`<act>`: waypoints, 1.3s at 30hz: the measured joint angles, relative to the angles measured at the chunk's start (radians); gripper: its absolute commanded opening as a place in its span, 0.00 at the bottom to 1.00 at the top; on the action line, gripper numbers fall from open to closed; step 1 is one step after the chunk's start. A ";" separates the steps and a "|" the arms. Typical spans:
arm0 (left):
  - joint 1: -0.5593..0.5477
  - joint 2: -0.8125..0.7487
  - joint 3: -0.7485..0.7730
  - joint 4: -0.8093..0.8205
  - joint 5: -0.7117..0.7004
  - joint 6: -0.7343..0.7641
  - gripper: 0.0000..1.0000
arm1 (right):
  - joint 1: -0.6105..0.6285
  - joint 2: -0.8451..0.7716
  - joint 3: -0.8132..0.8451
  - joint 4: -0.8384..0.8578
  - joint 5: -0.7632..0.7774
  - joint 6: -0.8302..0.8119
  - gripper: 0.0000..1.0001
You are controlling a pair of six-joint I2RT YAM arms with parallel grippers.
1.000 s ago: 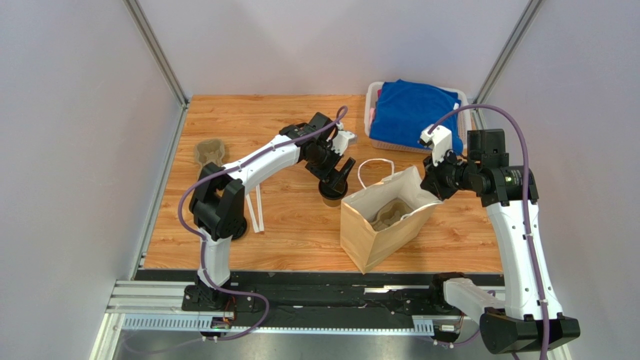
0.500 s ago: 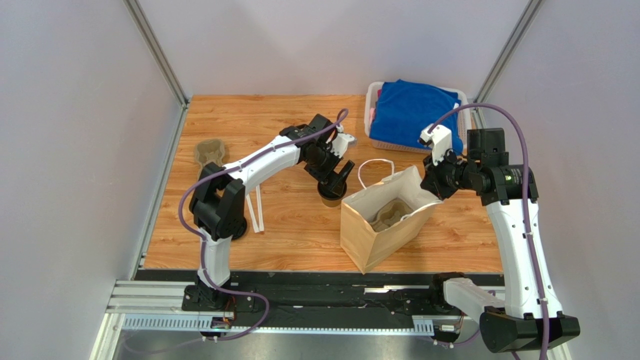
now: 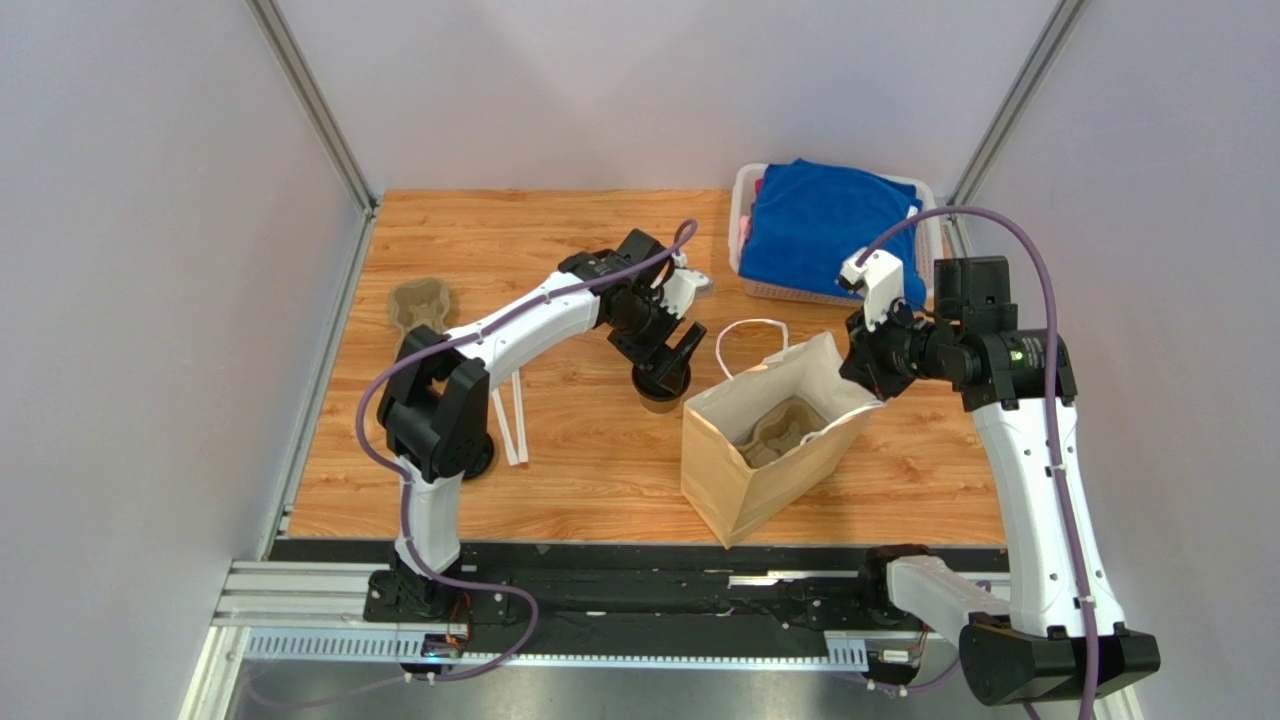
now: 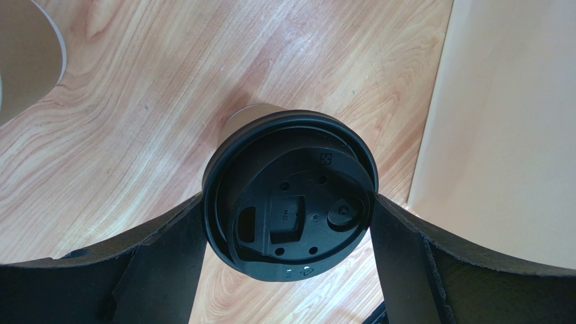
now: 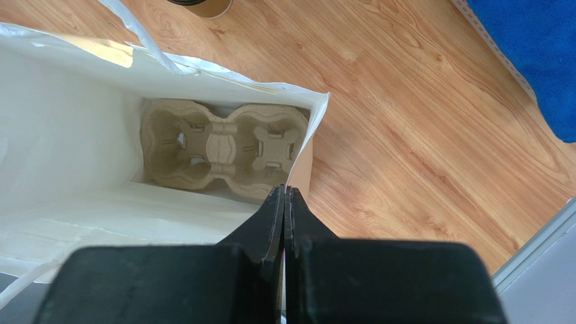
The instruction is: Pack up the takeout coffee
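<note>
Brown paper bag (image 3: 759, 450) stands open nearest me, a pulp cup carrier (image 5: 223, 148) on its floor; my right gripper (image 5: 284, 194) is pinched tight on its rim. Just past the bag's left corner, the takeout coffee (image 4: 291, 196) sits on the wooden table (image 3: 496, 240): brown paper wall, round black lid with a small plug and slot. It stands upright, long axis vertical, lid up. My left gripper (image 4: 287, 209) clamps the lid's two sides. Farthest, a basket (image 3: 744, 225) holds blue cloth (image 3: 827, 233).
</note>
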 measured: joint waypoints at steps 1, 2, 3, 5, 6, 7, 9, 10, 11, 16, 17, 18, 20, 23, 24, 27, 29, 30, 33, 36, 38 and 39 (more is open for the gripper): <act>0.000 -0.002 0.000 -0.003 -0.002 0.004 0.70 | 0.000 0.000 0.000 0.000 -0.002 0.003 0.00; 0.000 -0.006 -0.001 -0.006 -0.006 0.011 0.68 | 0.000 -0.002 0.000 0.000 -0.005 0.007 0.00; 0.001 -0.011 -0.002 -0.009 -0.008 0.018 0.67 | 0.000 -0.002 -0.001 0.000 -0.006 0.010 0.00; 0.003 -0.025 -0.006 -0.014 -0.008 0.027 0.60 | -0.001 -0.008 -0.002 -0.001 -0.008 0.018 0.00; 0.006 -0.040 -0.014 -0.016 -0.007 0.035 0.58 | -0.001 -0.013 -0.004 -0.001 -0.009 0.021 0.00; 0.009 -0.058 -0.022 -0.022 -0.004 0.041 0.54 | -0.002 -0.019 -0.008 0.000 -0.010 0.023 0.00; 0.016 -0.096 -0.039 -0.031 0.003 0.048 0.51 | -0.002 -0.030 -0.015 0.000 -0.016 0.027 0.00; 0.022 -0.116 -0.046 -0.036 0.006 0.051 0.51 | -0.003 -0.034 -0.018 -0.001 -0.018 0.029 0.00; 0.027 -0.142 -0.053 -0.039 0.011 0.053 0.51 | -0.004 -0.038 -0.018 -0.001 -0.021 0.030 0.00; 0.080 -0.248 -0.072 -0.048 0.078 0.056 0.51 | -0.004 -0.048 -0.018 0.000 -0.053 0.031 0.00; 0.092 -0.270 -0.073 -0.048 0.091 0.057 0.50 | -0.004 -0.049 -0.018 0.000 -0.063 0.032 0.00; 0.102 -0.293 -0.074 -0.051 0.100 0.059 0.50 | -0.004 -0.049 -0.018 -0.001 -0.072 0.034 0.00; 0.117 -0.334 -0.074 -0.055 0.106 0.061 0.50 | -0.004 -0.051 -0.018 0.000 -0.083 0.041 0.00; 0.124 -0.399 -0.066 -0.073 0.122 0.068 0.49 | -0.004 -0.067 -0.018 -0.001 -0.093 0.054 0.00; 0.122 -0.418 -0.057 -0.084 0.134 0.071 0.49 | -0.004 -0.077 -0.018 -0.001 -0.097 0.059 0.00; 0.121 -0.472 -0.008 -0.109 0.169 0.078 0.49 | -0.003 -0.105 -0.023 0.002 -0.103 0.077 0.00; 0.119 -0.508 0.050 -0.122 0.198 0.082 0.49 | -0.003 -0.119 -0.032 0.004 -0.105 0.096 0.00; 0.115 -0.526 0.085 -0.123 0.211 0.085 0.49 | -0.003 -0.120 -0.035 0.005 -0.105 0.108 0.00; 0.089 -0.558 0.208 -0.132 0.233 0.095 0.49 | -0.003 -0.111 -0.037 0.017 -0.106 0.135 0.00; 0.021 -0.558 0.362 -0.148 0.248 0.119 0.49 | 0.002 -0.087 -0.037 0.029 -0.106 0.159 0.00; -0.047 -0.544 0.477 -0.174 0.242 0.153 0.49 | 0.004 -0.074 -0.037 0.038 -0.105 0.172 0.00; -0.093 -0.533 0.528 -0.184 0.242 0.170 0.49 | 0.006 -0.070 -0.037 0.041 -0.105 0.177 0.00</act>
